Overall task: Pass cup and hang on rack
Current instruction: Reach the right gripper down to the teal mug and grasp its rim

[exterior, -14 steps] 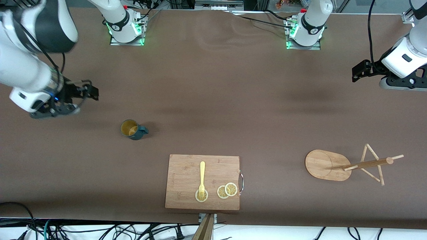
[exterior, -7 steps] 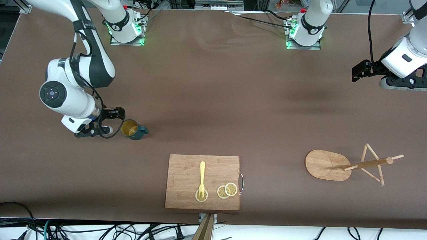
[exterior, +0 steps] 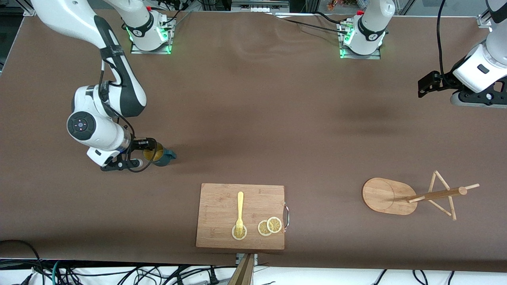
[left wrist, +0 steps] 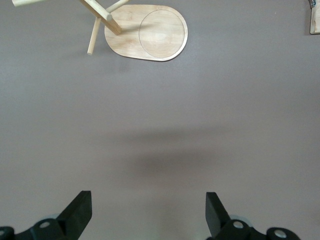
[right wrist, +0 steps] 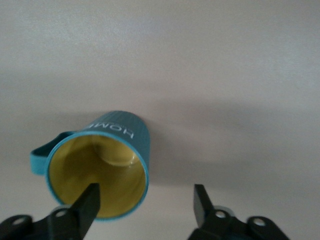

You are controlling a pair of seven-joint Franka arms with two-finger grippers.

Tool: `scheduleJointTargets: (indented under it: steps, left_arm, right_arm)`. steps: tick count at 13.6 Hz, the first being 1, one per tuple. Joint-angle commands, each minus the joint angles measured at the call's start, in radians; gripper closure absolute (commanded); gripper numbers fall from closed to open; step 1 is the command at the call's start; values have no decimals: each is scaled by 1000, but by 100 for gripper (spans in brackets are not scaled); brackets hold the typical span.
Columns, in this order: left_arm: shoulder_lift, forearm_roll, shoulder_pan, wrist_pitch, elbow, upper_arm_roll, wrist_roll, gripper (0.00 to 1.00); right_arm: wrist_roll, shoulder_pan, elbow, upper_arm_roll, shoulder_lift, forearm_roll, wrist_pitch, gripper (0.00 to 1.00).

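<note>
Right gripper (exterior: 144, 154), jaws spread and straddling the rim wall of the upright dark teal cup with mustard-yellow inside (exterior: 157, 154), is plainly the arm nearer it, while the left gripper (exterior: 429, 84) waits open, well apart from that cup.

Notes for you, operator. Front view: right gripper (exterior: 148, 152) covers part of cup (exterior: 158, 154) rim; you see only handle side and slice of yellow inside. Fingers there too small to tell apart. Left gripper (exterior: 425, 85) near picture's right edge; fingers not readable from front. Left wrist view: rack (left wrist: 145, 31) cut at top edge, post and pegs mostly out of picture. Right wrist view: one finger (right wrist: 89, 204) hides part of cup (right wrist: 107, 160) rim.
</note>
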Motion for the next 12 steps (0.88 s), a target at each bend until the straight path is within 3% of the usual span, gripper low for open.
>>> scheduleJointTargets:
  steps: [1, 6, 10, 12]
  left_arm:
    - [-14, -15, 5, 8, -11, 1, 7, 0]
    - [-13, -15, 5, 8, -10, 1, 7, 0]
    - [-13, -15, 5, 10, -10, 0, 7, 0]
    - [-13, -15, 5, 10, -10, 1, 5, 0]
  right_arm:
    - [4, -2, -38, 2, 10, 19, 71, 41]
    - [6, 0, -25, 2, 15, 45, 60, 100]
    - [36, 49, 26, 4, 9, 62, 1, 100]
    - [96, 85, 95, 47, 9, 76, -68, 100]
